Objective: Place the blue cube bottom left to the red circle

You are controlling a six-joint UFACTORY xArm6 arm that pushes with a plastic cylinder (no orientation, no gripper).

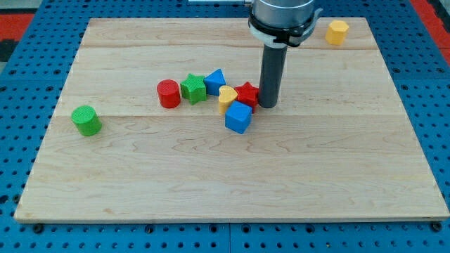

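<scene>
The blue cube (238, 117) lies near the board's middle, just below a yellow heart block (227, 98) and a red star block (247, 93). The red circle (168, 93), a short red cylinder, stands to the view's left of the cluster, about 100 pixels left of and a little above the cube. My tip (268, 105) rests on the board just right of the red star and up-right of the blue cube, close to both.
A green star block (193, 88) sits right beside the red circle, with a blue triangular block (215, 81) next to it. A green cylinder (86, 120) stands at the left. A yellow hexagonal block (337, 32) is at the top right. The wooden board (232, 190) lies on blue pegboard.
</scene>
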